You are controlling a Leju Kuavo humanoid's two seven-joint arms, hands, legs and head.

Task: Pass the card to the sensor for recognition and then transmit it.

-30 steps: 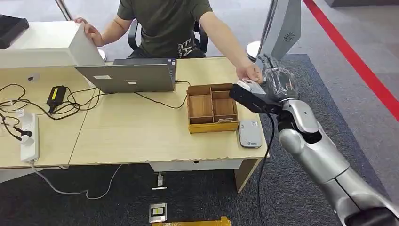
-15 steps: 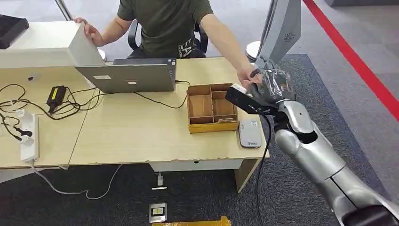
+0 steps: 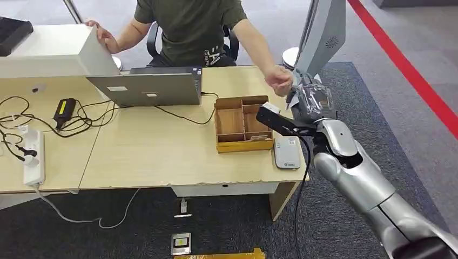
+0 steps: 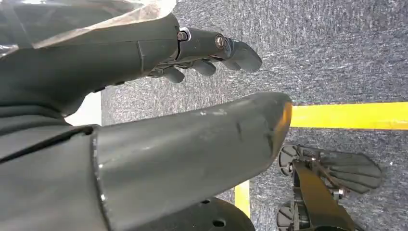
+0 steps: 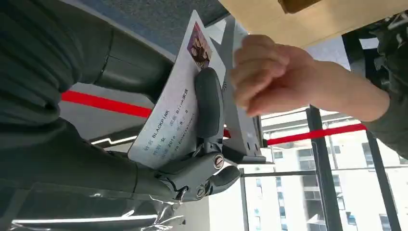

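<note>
**Right hand holds the card up at the worktop's far right corner**

You have the right hand [image 3: 309,100] raised over the right end of the worktop [image 3: 162,156], close to its far corner, where the surface gives way to grey carpet. Open floor lies to the hand's right, up to a red line [image 3: 410,70].

Just beside the hand, on its far left side, hangs a seated person's hand [image 3: 279,80], loosely closed and not touching the card. A grey pedestal [image 3: 324,32] rises right behind your hand. Below and to its left sits a wooden compartment box [image 3: 242,124]; the grey sensor [image 3: 287,152] lies flat on the worktop just beside that box, nearer you than the hand.

The card [image 5: 175,113] is held in the right hand, a dark finger pressed across its printed face, and sits on the hand's far left side.

Your left hand [image 4: 159,139] hangs over carpet with a yellow line, fingers [image 4: 226,48] apart, holding nothing.
</note>
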